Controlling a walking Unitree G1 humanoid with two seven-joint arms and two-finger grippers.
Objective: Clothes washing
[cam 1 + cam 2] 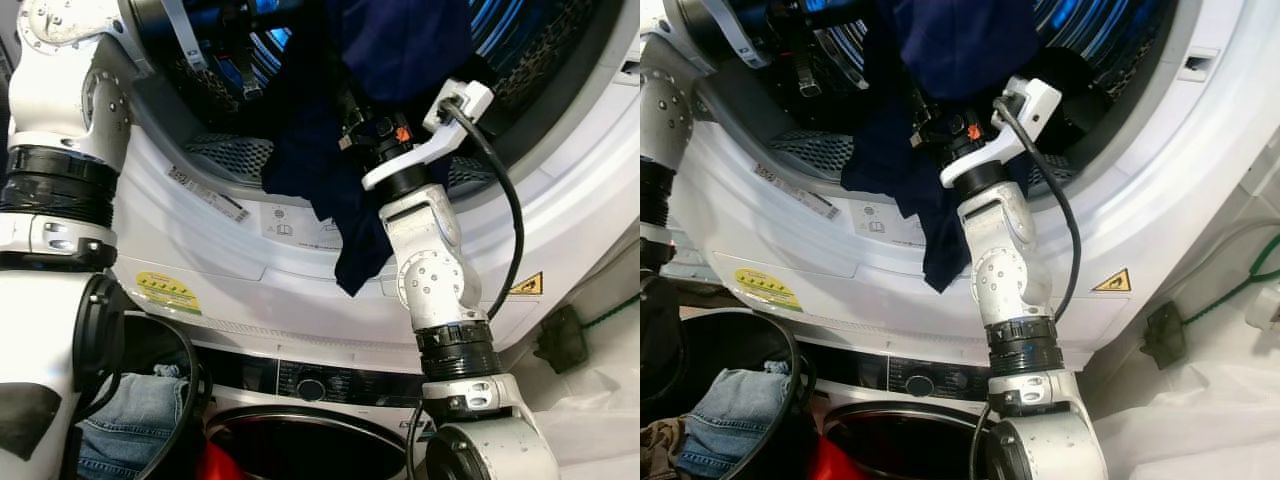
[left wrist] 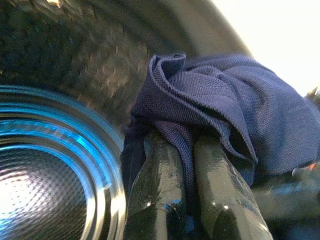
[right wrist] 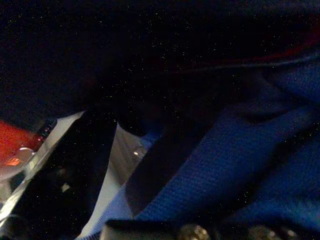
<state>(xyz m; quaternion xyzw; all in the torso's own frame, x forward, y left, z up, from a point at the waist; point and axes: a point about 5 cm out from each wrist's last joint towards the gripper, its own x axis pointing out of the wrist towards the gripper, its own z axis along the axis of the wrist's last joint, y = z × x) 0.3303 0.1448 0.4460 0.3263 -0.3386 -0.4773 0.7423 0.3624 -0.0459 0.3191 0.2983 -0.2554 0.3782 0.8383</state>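
Front-loading washing machine with its round opening uppermost in the head views; a second machine's control panel and door sit below it.

Dark blue garment: hangs from inside the drum over the grey door seal and the white front rim, its lowest tail reaching down past the printed labels on the rim.

Left arm: reaches up along the left edge of the opening into the drum. In the left wrist view the left claw has its two black fingers close together, with a fold of the blue cloth pinched between them and bunched over their tips; perforated drum wall and blue-lit rings lie behind.

Right arm: rises from the lower centre, its wrist at the rim of the opening and pressed against the hanging garment. The right claw is buried in the cloth, so whether its fingers are open or closed cannot be told; the right wrist view is dark, showing blue fabric close to the lens.

Black basket: stands at lower left, beside the lower machine, holding denim and other clothes.

Yellow warning stickers mark the front panel; a black cable loops from the right wrist.
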